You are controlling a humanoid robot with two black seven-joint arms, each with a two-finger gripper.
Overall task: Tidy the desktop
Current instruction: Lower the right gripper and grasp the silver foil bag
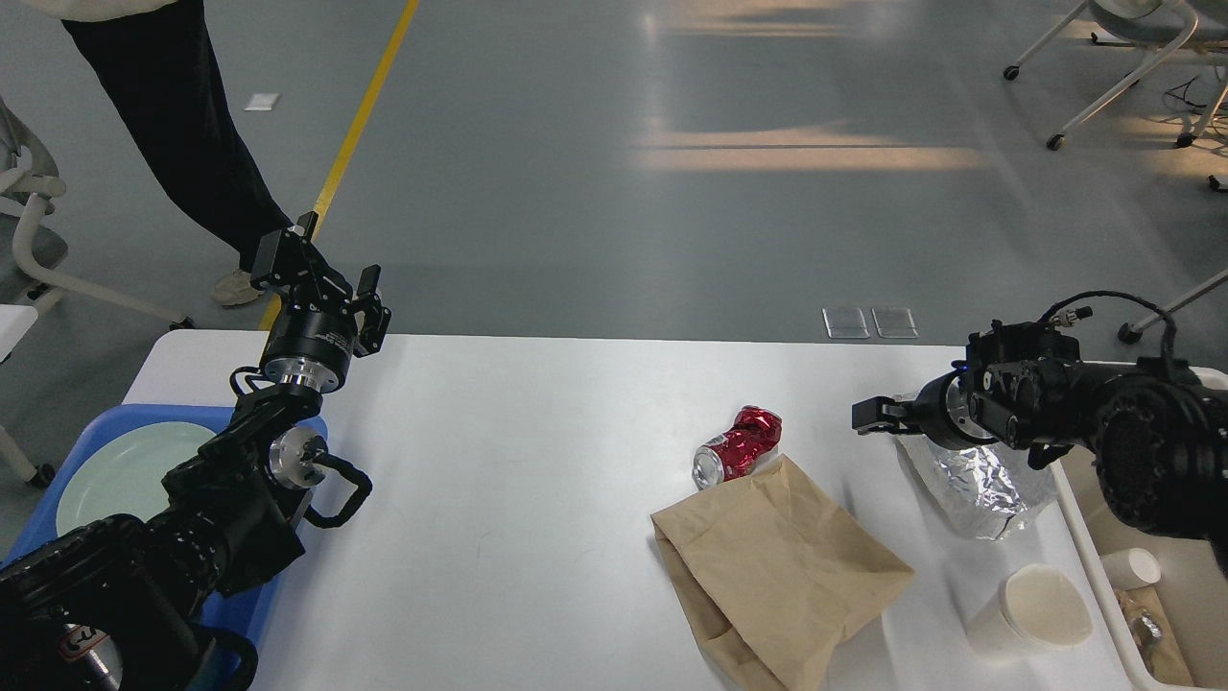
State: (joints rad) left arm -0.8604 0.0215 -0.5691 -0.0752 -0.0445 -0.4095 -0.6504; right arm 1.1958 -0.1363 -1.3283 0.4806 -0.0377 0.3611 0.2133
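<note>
From my seat the desktop [537, 461] spreads white across the lower view, and the litter sits on its right half: a crushed red can [737, 446] touching the top corner of a flat brown paper bag [779, 568], a crumpled foil wrapper [980, 483] near the right edge, and a white paper cup [1036, 608] below it. My right gripper [868, 418] hovers low above the foil's upper end, pointing left toward the can; I see it nearly end-on and dark, so I cannot tell whether its fingers are apart or closed. My left gripper [321, 269] is raised over the far left corner with its fingers spread and nothing in them, above the blue tray [96, 432] holding a pale plate [125, 470]. My worry is the foil: it looks light and springy, so a shallow pinch could slip off or drag it toward the cream bin [1142, 537] uncontrolled. A sweep toward the can could also roll it away.
</note>
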